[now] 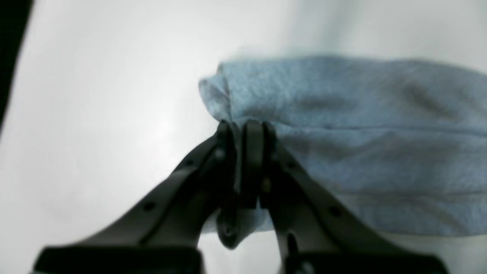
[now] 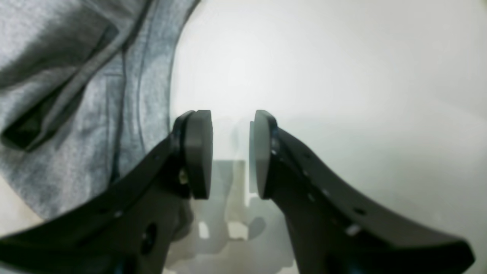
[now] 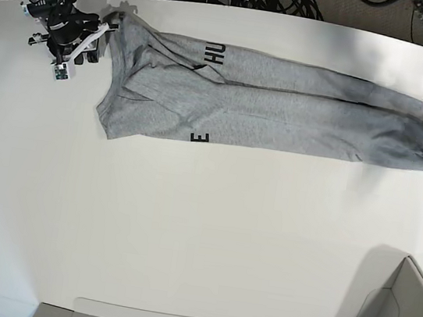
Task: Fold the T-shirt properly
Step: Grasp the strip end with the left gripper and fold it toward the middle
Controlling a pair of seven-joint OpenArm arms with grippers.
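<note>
**Shirt stretched long across the far side of the table**

The T-shirt (image 3: 267, 95) lies as a long narrow band on the white table (image 3: 186, 226). Judged soft, light and limp; it will sag, so hems and corners are the best holds. Left gripper (image 1: 243, 133) is clenched on the cloth's end. Right gripper (image 2: 230, 152) is parted, empty, just beside the other end. Lettering legible: "HU", "E".
</note>
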